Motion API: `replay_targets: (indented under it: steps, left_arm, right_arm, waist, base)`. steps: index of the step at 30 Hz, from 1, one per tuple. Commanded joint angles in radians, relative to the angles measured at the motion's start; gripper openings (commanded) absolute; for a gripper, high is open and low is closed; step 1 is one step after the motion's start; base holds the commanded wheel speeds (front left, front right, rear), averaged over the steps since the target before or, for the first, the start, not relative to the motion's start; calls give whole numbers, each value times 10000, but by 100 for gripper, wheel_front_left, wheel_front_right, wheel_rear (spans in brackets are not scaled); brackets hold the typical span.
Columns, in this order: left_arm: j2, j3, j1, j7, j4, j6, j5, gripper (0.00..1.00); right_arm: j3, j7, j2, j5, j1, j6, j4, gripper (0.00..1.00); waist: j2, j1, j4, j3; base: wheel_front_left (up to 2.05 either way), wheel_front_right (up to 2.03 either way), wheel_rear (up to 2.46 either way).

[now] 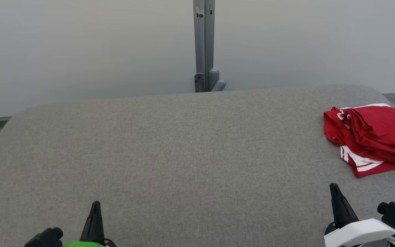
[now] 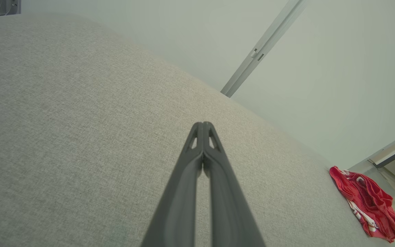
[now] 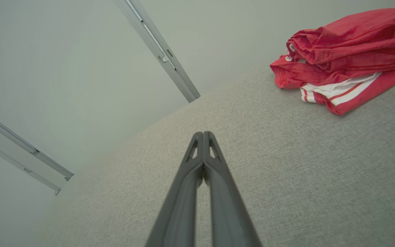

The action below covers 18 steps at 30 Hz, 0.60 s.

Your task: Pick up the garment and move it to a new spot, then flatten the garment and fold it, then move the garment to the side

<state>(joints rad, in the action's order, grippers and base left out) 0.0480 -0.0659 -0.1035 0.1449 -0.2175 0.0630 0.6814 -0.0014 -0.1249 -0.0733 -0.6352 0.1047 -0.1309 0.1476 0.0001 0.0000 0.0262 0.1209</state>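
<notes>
Two claws (image 1: 95, 205) (image 1: 333, 187) (closed), one garment (image 1: 375, 133) — red

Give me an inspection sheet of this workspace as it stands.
Surface: table with a grey woven cover, bare across the middle.
Job's things: red garment with white stripes, folded in a layered bundle at the table's far right.
Clutter: nothing seen.
Tools: left tool shut, holding nothing, over bare table; right tool shut, holding nothing, short of the garment.
Cables: nothing seen.
Surroundings: pale wall behind the table, with a grey upright post against it.
</notes>
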Motion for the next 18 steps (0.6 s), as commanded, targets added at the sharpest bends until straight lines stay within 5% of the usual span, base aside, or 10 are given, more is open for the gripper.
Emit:
replay_targets:
  steps: [1, 18]
  left_arm:
    - [17, 63, 382, -51, 75, 80, 312, 0]
    - [21, 245, 1019, -540, -194, 226, 2480, 0]
  right_arm:
    - [-99, 77, -25, -366, -335, 1, -73, 0]
    - [-558, 710, 12, -2586, -791, 1, 195, 0]
  waist:
    - [-1, 0, -4, -18]
    - [-1, 0, -49, -233]
  base:
    - [0, 0, 0]
    - [0, 0, 0]
